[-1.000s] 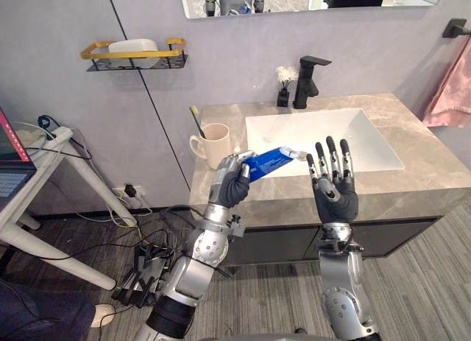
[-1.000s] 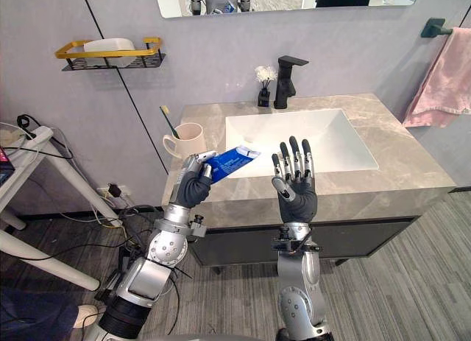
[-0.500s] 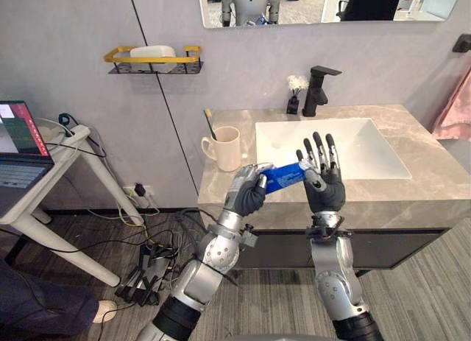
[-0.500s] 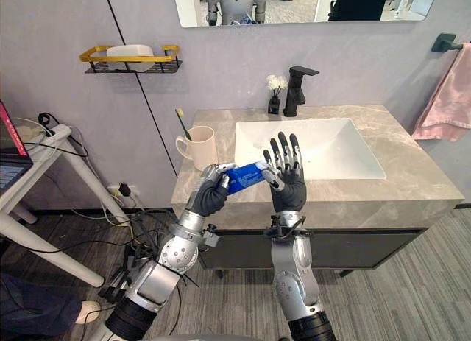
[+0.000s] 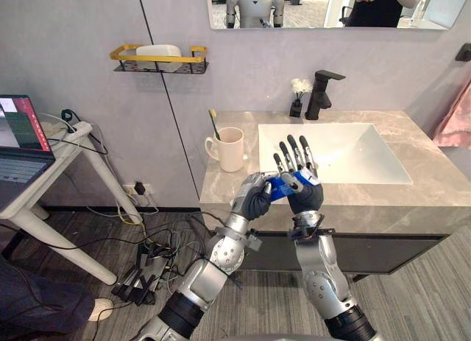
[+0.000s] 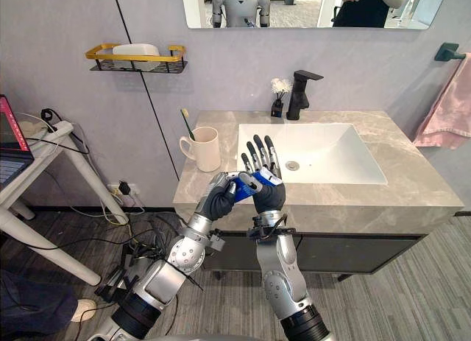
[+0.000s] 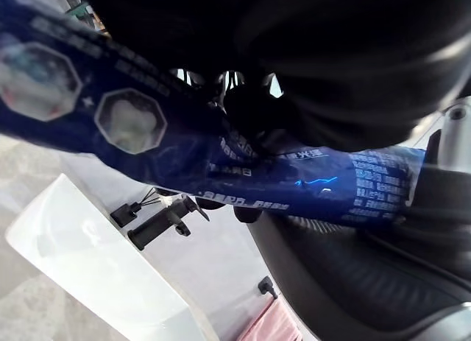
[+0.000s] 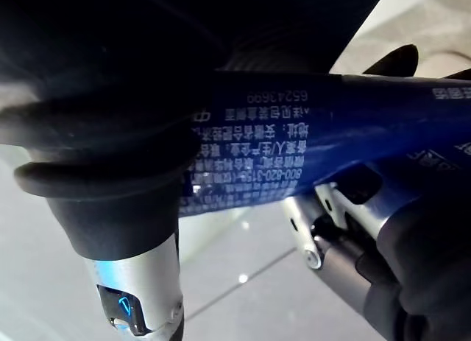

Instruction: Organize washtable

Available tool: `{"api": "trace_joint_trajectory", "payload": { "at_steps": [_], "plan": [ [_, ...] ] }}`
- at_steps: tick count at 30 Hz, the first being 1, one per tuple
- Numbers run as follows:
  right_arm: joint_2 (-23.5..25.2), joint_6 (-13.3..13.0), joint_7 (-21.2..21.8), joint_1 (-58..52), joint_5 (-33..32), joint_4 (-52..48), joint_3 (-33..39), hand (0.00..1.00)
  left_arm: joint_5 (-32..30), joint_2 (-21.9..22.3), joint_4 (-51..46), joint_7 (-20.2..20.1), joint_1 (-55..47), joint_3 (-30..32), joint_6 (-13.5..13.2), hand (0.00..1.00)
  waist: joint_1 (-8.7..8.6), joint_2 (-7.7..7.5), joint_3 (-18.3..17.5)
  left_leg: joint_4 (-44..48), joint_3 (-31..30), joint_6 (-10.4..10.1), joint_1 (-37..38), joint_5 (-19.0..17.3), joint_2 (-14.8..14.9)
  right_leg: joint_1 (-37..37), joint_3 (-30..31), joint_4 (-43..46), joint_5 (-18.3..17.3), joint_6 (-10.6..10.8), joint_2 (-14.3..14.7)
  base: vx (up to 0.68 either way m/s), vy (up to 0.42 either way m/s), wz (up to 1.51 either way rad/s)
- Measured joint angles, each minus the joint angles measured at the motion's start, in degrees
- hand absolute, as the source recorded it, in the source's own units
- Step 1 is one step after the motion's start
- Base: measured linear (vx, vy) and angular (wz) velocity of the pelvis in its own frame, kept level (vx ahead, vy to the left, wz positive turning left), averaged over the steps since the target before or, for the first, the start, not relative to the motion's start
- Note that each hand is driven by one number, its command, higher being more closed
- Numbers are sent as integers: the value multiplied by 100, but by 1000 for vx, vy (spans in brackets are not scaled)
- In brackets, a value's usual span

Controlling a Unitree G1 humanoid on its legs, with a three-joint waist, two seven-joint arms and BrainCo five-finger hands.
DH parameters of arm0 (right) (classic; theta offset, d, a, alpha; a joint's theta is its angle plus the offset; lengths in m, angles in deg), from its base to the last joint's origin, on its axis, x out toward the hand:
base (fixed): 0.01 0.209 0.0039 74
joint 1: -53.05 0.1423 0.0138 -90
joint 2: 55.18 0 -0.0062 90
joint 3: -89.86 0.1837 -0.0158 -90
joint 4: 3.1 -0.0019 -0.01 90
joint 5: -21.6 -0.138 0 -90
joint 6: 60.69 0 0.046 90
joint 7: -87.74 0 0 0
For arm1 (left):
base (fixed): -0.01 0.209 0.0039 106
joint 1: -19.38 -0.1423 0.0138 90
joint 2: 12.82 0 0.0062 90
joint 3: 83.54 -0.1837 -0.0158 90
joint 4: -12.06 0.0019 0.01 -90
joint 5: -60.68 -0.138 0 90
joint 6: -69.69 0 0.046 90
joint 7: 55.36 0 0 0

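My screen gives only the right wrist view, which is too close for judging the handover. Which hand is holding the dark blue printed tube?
Observer: The left hand has its fingers curled round the dark blue printed tube.
Operator: And what are the right hand's fingers doing?
Observer: The right hand has its fingers straight and pointing up. The tube's free end lies across its palm.
Operator: Where is the cup?
Observer: The cream ceramic mug, with a toothbrush in it, stands on the grey marble countertop, on the robot's left of the white sink basin.
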Motion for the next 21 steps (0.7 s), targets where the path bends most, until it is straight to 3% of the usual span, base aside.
{"api": "trace_joint_trajectory", "payload": {
  "at_steps": [3,4,9,21],
  "plan": [
    [-99,19,4,0,0,68,-128,0,-48,-60,11,31,0,0,6,100,0,-8,-6,1,0,0,0,0,0,0,1,0,0,0,-1,0,0,0],
    [-133,33,10,0,-1,80,-159,100,-50,-69,13,31,0,1,7,100,1,-12,-8,1,-1,0,-1,0,0,0,0,0,0,0,0,0,0,0],
    [-260,210,30,-2,2,143,-307,100,-66,-76,26,51,0,33,20,100,1,-41,-27,2,-3,0,-4,0,0,-1,-3,0,0,-1,0,0,0,0],
    [-281,46,-238,0,744,135,-279,100,-164,-62,26,66,-14,-6,-64,100,1,-61,-40,2,-14,0,-4,0,-1,5,-12,0,0,-1,-1,0,0,0]
  ]
}}
